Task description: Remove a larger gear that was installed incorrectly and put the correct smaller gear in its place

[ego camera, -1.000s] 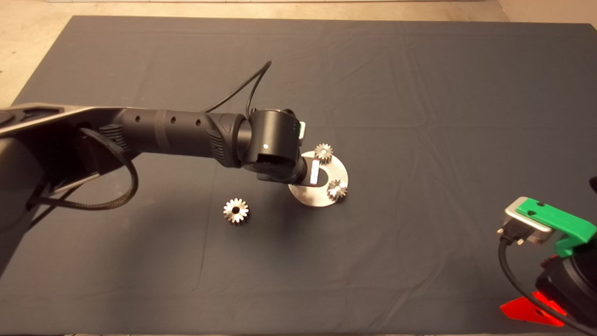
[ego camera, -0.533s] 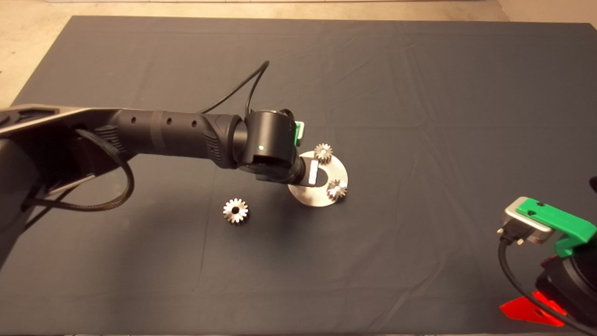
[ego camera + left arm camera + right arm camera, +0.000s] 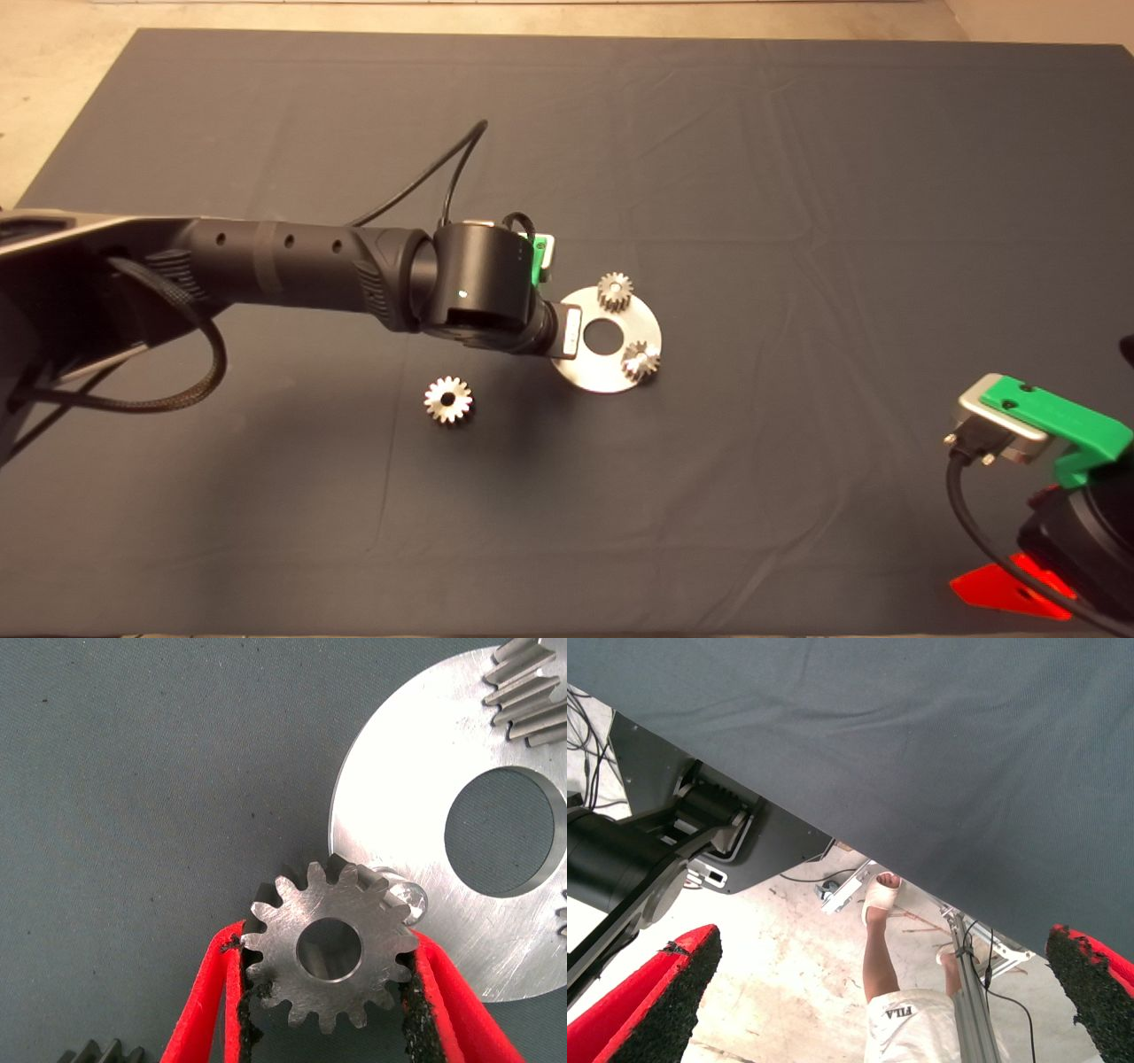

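Left pincer (image 3: 325, 992) clamped on smaller gear (image 3: 330, 950) beside disc (image 3: 416, 815) rim, right pincer (image 3: 881, 992) wide, parked

The left arm extends from the left, its hand (image 3: 326, 992) at the left rim of the metal disc (image 3: 611, 377), fingers (image 3: 443, 1001) clamped on a gear (image 3: 330, 950). The right hand (image 3: 877, 992) is parked well right of the disc, fingers spread wide.
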Controlling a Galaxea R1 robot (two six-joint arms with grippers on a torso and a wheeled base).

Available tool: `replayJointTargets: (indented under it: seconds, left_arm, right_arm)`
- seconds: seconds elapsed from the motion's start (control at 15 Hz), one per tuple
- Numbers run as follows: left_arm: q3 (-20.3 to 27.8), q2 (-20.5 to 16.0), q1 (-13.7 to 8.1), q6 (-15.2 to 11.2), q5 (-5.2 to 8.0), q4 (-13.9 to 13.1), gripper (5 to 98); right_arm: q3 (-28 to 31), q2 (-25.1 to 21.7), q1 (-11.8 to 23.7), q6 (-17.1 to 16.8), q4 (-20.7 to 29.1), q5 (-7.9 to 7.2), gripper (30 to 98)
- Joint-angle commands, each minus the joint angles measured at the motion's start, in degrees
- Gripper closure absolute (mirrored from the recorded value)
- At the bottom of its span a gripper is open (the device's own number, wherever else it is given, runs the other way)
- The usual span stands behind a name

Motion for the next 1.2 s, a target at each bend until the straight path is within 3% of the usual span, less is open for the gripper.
replayJointTargets:
  seconds: [0.0,0.73,1.13]
  left_arm:
    - [1.48,4.43,-1.09,-0.65,5.29,0.58,72.3]
    - [0.16,4.53,-1.27,-1.26,5.47,0.76,72.4]
    - [-1.28,4.61,-1.27,-1.09,6.78,2.34,72.4]
  right_arm:
    - [0.15,-0.18,0.70,0.22,1.87,-0.66,31.7]
    - [0.15,-0.18,0.70,0.22,1.87,-0.57,31.7]
    - [0.15,-0.08,0.70,0.22,1.87,-0.57,31.7]
